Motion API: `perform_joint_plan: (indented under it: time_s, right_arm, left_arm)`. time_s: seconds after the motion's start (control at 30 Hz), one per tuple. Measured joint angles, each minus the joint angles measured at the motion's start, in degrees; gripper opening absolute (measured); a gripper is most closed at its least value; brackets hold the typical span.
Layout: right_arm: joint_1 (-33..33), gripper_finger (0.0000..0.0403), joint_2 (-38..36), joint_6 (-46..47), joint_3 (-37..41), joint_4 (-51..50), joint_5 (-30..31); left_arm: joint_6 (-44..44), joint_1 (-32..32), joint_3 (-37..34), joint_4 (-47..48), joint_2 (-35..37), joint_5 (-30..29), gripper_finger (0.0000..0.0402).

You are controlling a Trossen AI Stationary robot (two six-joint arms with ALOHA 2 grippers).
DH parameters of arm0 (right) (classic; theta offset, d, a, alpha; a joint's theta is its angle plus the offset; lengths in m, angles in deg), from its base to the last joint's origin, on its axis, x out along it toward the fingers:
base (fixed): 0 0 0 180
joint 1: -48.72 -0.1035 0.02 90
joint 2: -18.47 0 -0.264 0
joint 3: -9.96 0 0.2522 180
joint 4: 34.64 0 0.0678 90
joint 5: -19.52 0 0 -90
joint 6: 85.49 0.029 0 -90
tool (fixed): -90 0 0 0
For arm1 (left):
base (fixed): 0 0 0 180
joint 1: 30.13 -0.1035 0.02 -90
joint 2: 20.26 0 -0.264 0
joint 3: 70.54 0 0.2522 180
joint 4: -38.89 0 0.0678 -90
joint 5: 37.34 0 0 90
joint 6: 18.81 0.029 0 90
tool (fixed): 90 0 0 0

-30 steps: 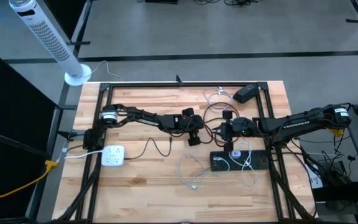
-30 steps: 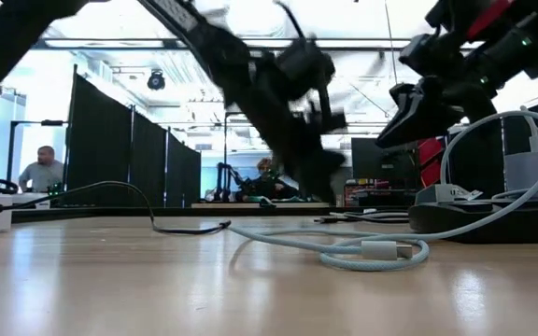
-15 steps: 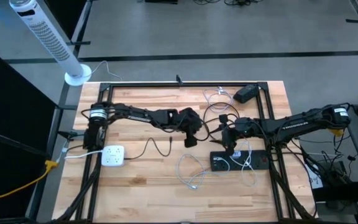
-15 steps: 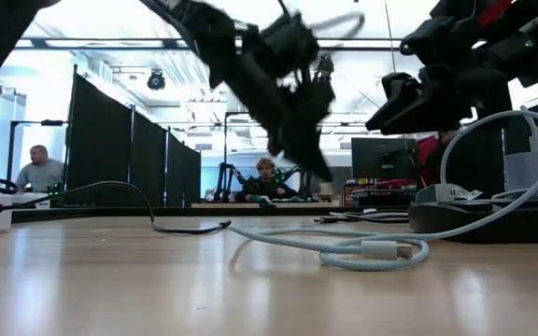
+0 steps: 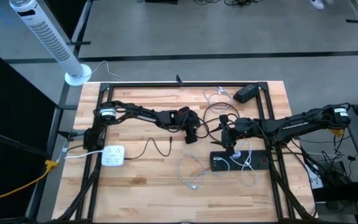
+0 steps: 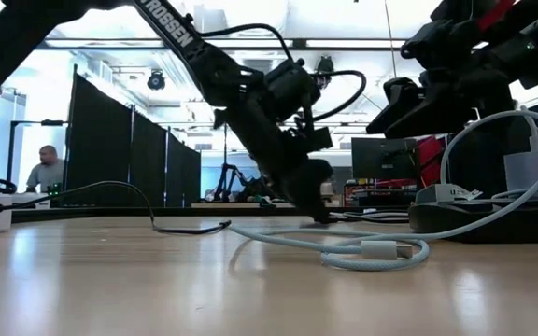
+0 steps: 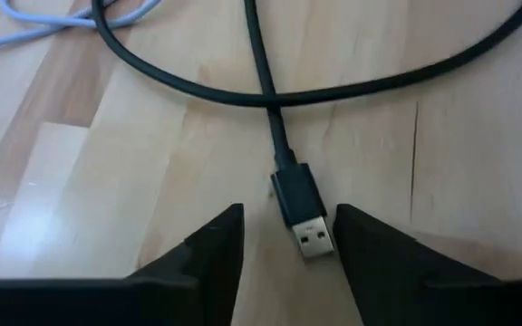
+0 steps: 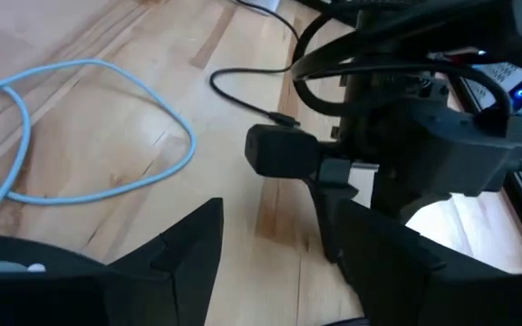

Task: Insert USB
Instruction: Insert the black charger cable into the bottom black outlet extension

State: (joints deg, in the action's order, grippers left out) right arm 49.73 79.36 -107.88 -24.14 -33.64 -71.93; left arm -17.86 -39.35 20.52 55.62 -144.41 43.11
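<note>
Left wrist view: the left gripper [image 7: 284, 249] is spread apart over the wooden table [image 7: 107, 190], its two fingers [image 7: 208, 254] flanking a black USB plug [image 7: 302, 208] that lies flat between them, gripped by neither. Just beside that plug, toward the black power strip [image 5: 240, 160], the right gripper [image 5: 229, 140] hovers with its fingers parted too, holding nothing. A pale blue cable [image 8: 80, 136] loops near the plug.
</note>
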Motion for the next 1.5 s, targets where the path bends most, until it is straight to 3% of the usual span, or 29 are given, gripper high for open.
perform_joint_plan:
  time_s: [0.23, 0.4, 0.63, 0.77, 1.03, 1.3, 1.5]
  right_arm:
    - [-0.02, 0.0187, 0.00, 1.17, 0.00, 0.01, -0.02]
    - [-0.02, 0.0185, 0.00, 2.35, 0.00, -2.06, -0.03]
    - [-1.93, 0.0185, 0.00, -1.40, 0.00, -4.91, -0.64]
    - [-2.57, 0.0185, 0.00, -4.39, 0.00, -4.72, -0.55]
    - [-2.53, 0.0185, 0.00, -8.07, 0.00, 0.57, -0.52]
    - [-2.51, 0.0186, 0.00, -7.65, 0.46, 0.44, -0.31]
    - [-2.51, 0.0185, 0.00, -7.64, 0.57, 0.45, -0.04]
  left_arm:
    - [-0.05, -0.35, 0.09, -0.43, -0.92, 0.83, 0.0047]
    - [0.03, -0.42, 0.04, -0.21, -0.51, 1.22, 0.0044]
    - [-0.14, -0.31, -0.53, 2.58, 3.08, 8.22, 0.0043]
    - [-0.95, -0.19, -0.46, 2.03, 6.54, 12.72, 0.0002]
    - [-5.21, -0.21, -0.33, 0.12, 9.29, 23.96, 0.0004]
    - [-4.79, -0.21, -0.61, 3.95, 8.18, 16.37, 0.0007]
    - [-2.81, -0.16, -1.46, 3.19, 6.04, 12.87, 0.0092]
